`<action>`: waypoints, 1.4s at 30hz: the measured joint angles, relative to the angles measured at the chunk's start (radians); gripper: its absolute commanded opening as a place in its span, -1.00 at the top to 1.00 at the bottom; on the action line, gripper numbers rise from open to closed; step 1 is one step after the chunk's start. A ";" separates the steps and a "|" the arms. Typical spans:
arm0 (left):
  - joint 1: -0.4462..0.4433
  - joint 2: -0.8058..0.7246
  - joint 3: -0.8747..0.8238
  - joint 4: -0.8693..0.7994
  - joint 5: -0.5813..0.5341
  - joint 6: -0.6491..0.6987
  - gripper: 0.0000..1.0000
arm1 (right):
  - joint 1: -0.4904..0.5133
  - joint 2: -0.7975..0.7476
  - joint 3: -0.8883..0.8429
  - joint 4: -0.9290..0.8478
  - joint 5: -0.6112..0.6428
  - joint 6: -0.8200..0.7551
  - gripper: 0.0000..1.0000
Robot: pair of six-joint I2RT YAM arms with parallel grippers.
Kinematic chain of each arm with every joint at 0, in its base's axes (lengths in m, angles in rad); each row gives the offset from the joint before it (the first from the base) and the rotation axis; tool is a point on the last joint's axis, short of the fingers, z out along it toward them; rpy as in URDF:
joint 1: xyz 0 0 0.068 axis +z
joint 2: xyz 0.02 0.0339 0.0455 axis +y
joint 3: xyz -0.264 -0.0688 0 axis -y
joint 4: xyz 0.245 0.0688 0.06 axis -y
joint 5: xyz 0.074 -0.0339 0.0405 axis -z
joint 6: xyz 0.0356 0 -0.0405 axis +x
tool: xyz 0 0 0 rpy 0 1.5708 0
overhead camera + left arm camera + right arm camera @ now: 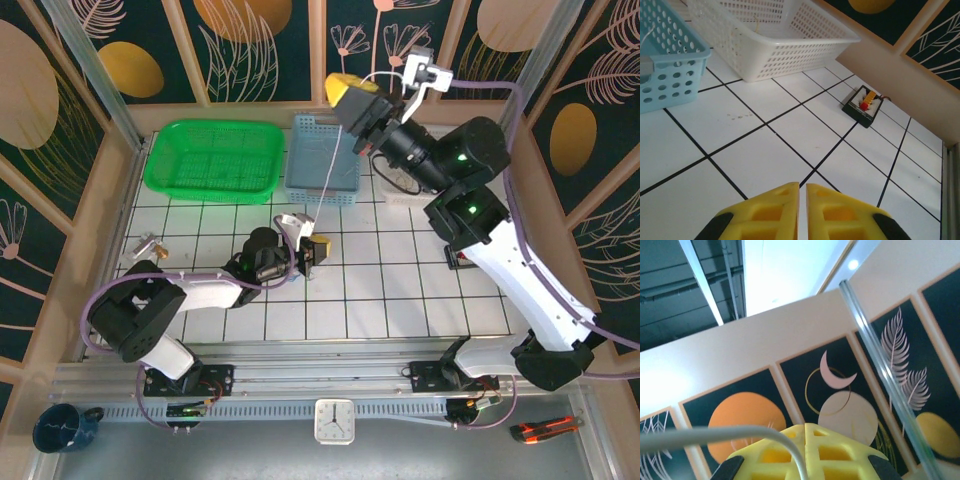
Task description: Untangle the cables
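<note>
A thin white cable (328,175) runs taut and slanting from my raised right gripper (350,100) down to my left gripper (316,245) above the tiled table. In the right wrist view the cable (715,435) curves in from the left and passes down between the yellow fingers; that gripper (805,426) is shut on it and points up at the wall panels. My left gripper (802,186) lies low over the tiles with its jaws together but for a thin slit. The cable's lower end reaches its fingers in the top view, but the pinch itself is hidden.
A green basket (160,150), a blue basket (300,150) and a white basket (805,55) stand along the back. In the left wrist view the blue basket's wall (670,70) is close on the left. A small black tray (865,105) with orange parts lies at the right.
</note>
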 measured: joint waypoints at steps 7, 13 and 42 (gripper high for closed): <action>-0.003 0.040 -0.029 0.016 0.013 -0.018 0.65 | -0.114 -0.001 0.082 0.022 0.005 0.018 1.00; -0.003 0.058 -0.049 0.017 0.015 -0.026 0.80 | -0.166 -0.006 0.112 0.049 0.005 0.044 1.00; -0.003 0.098 -0.085 0.041 0.014 -0.040 0.68 | -0.369 0.098 0.385 0.001 -0.037 0.108 1.00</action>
